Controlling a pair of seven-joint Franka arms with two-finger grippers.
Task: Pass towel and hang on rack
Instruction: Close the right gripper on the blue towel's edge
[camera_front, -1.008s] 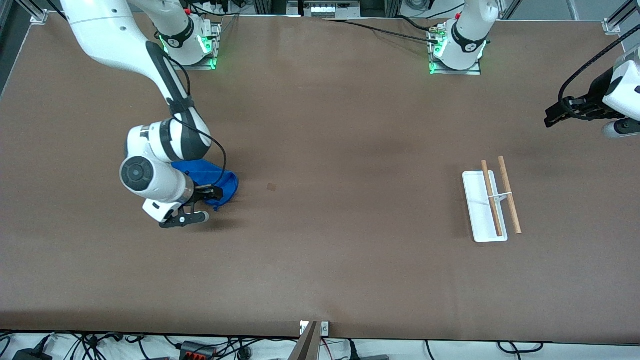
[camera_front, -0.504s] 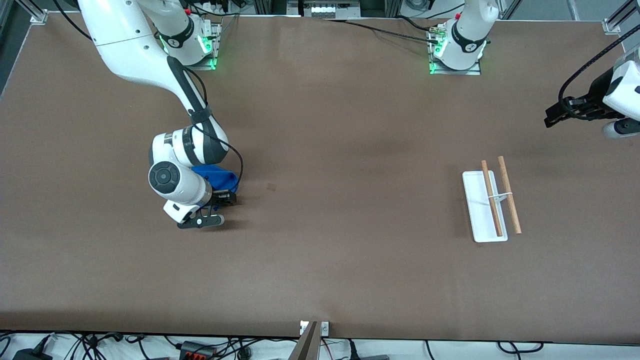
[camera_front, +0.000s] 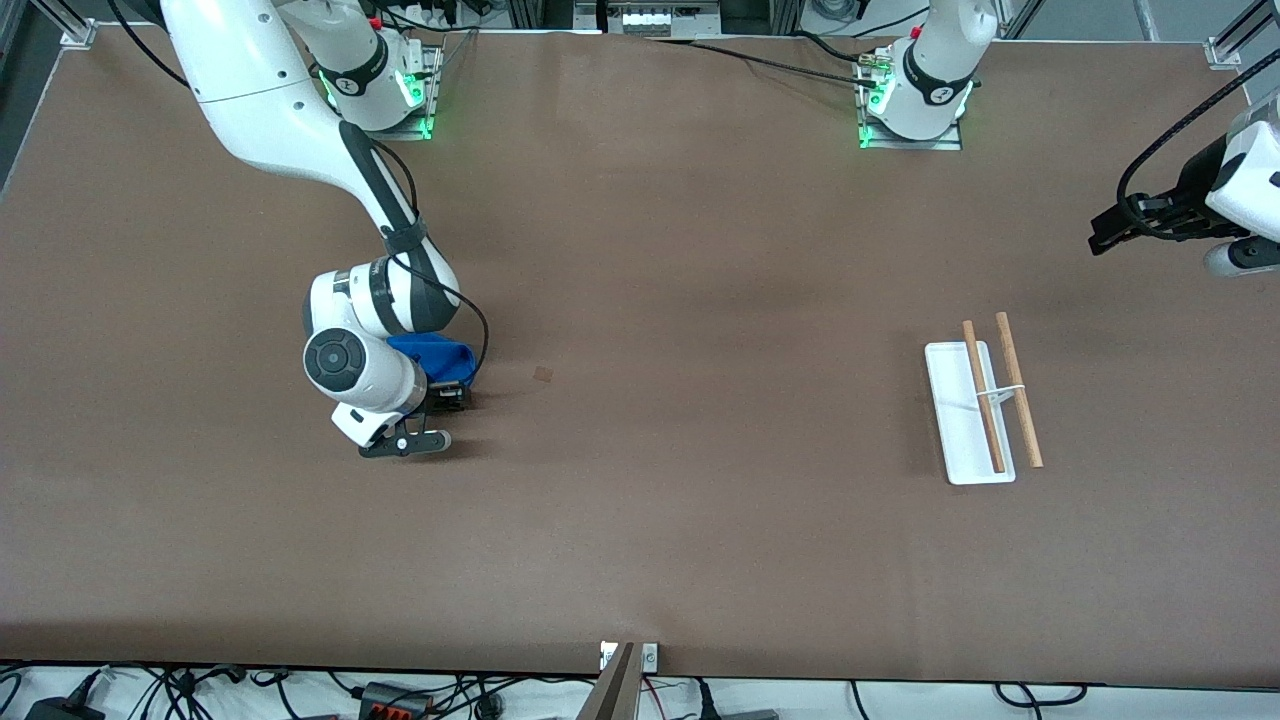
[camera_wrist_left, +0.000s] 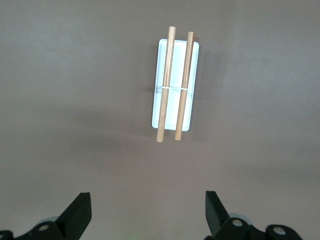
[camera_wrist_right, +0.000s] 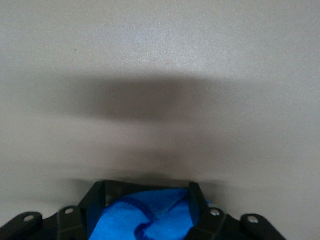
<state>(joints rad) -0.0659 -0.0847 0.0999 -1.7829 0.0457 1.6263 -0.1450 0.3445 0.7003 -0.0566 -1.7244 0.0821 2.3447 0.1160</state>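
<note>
The blue towel (camera_front: 440, 355) lies bunched on the table toward the right arm's end, mostly hidden under the right wrist. My right gripper (camera_front: 450, 393) is down at the towel's edge. In the right wrist view the cloth (camera_wrist_right: 155, 220) fills the gap in the right gripper (camera_wrist_right: 147, 190), touching both black fingers. The rack (camera_front: 985, 400), a white base with two wooden rods, stands toward the left arm's end. My left gripper (camera_front: 1100, 232) waits in the air past the rack, open and empty. The left wrist view shows the left gripper (camera_wrist_left: 147, 200) and the rack (camera_wrist_left: 175, 85).
The brown table (camera_front: 700, 520) carries only a small dark mark (camera_front: 543, 374) beside the towel. Both arm bases (camera_front: 910, 100) stand along the table's edge farthest from the front camera.
The right arm slid toward the table's middle and pushed the towel into a tighter bunch. Its jaws narrowed around the cloth. The left arm and the rack have not moved.
</note>
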